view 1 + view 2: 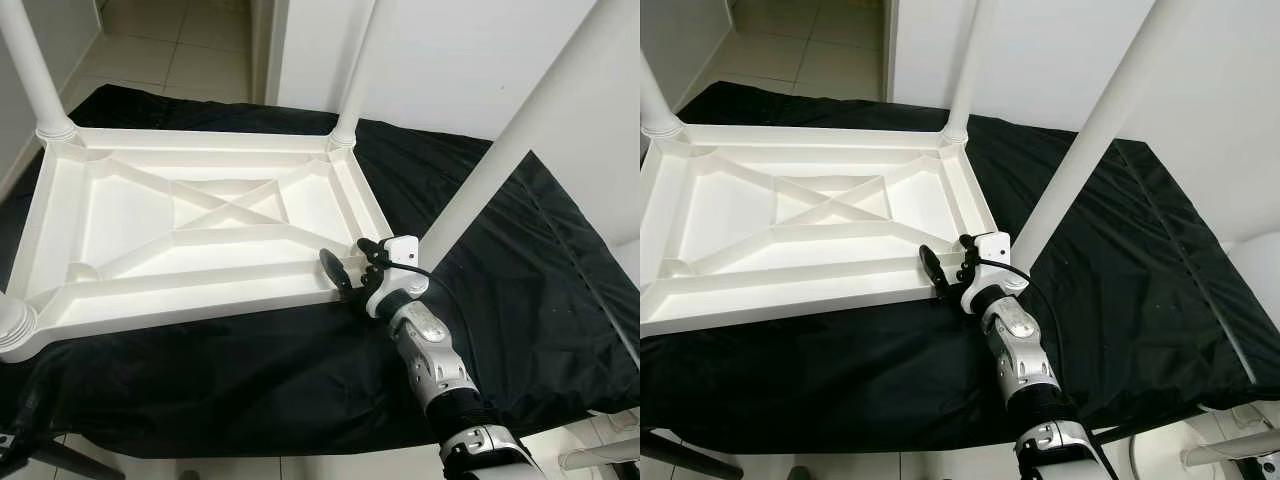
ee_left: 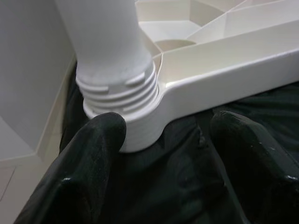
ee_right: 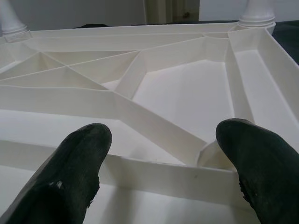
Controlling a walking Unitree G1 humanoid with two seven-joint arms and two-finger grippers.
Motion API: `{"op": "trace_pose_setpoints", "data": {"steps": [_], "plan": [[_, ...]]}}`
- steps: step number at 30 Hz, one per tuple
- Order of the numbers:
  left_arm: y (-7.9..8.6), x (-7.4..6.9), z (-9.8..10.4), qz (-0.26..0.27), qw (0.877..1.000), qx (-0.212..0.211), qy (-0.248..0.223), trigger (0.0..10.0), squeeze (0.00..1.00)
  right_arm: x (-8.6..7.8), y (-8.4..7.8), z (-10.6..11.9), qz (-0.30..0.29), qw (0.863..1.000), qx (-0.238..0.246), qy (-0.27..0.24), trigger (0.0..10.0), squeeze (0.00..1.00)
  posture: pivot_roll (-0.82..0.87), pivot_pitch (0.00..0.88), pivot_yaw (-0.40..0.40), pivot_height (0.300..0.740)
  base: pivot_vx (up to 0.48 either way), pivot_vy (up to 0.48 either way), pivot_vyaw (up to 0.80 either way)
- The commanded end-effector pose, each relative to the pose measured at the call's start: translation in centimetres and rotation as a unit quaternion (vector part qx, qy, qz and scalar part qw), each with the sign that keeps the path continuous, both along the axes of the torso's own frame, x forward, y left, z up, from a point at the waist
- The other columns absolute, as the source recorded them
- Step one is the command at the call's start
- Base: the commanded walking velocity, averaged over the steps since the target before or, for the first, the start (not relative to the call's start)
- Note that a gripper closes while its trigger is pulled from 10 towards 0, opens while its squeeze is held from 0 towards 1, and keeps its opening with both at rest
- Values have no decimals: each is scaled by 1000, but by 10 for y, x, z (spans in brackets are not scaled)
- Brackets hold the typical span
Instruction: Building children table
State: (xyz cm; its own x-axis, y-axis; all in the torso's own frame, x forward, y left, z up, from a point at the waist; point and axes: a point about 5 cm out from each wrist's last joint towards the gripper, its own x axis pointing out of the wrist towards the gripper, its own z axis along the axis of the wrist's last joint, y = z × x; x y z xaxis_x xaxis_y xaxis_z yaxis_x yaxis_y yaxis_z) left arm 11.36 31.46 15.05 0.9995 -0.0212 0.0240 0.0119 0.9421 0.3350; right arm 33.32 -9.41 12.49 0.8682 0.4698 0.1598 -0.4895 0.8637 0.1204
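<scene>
Right tool (image 1: pixel 350 268) open, black cloth (image 1: pixel 520 260) — tiled floor (image 1: pixel 170 45)

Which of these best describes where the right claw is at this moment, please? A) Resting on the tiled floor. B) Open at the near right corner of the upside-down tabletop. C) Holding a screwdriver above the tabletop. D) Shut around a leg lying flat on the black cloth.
B: the right claw sits open at the near right corner of the upturned white tabletop, its fingers spread over the rim with nothing between them.

A black cloth (image 1: pixel 520 260) covers the work surface; beyond it lie a beige tiled floor (image 1: pixel 190 40) and white wall (image 1: pixel 450 50).
</scene>
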Motion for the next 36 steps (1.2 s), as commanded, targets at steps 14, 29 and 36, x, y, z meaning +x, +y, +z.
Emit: {"op": "trace_pose_setpoints", "data": {"steps": [14, 29, 36], "plan": [[86, -8, 13, 178, 984, 27, -16, 10000, 0, -2, -7, -10, -22, 1000, 11, 6, 10000, 0, 326, 86, -124, 740, 0, 0, 0], [116, 106, 61, 192, 973, -40, -123, 10000, 0, -16, -6, -16, -34, 999, 16, 1, 10000, 0, 217, 81, -72, 740, 0, 0, 0], [100, 137, 64, 153, 977, -66, -131, 10000, 0, -23, -9, -21, -38, 999, 11, 6, 10000, 0, 177, 80, -66, 740, 0, 0, 0]]}}
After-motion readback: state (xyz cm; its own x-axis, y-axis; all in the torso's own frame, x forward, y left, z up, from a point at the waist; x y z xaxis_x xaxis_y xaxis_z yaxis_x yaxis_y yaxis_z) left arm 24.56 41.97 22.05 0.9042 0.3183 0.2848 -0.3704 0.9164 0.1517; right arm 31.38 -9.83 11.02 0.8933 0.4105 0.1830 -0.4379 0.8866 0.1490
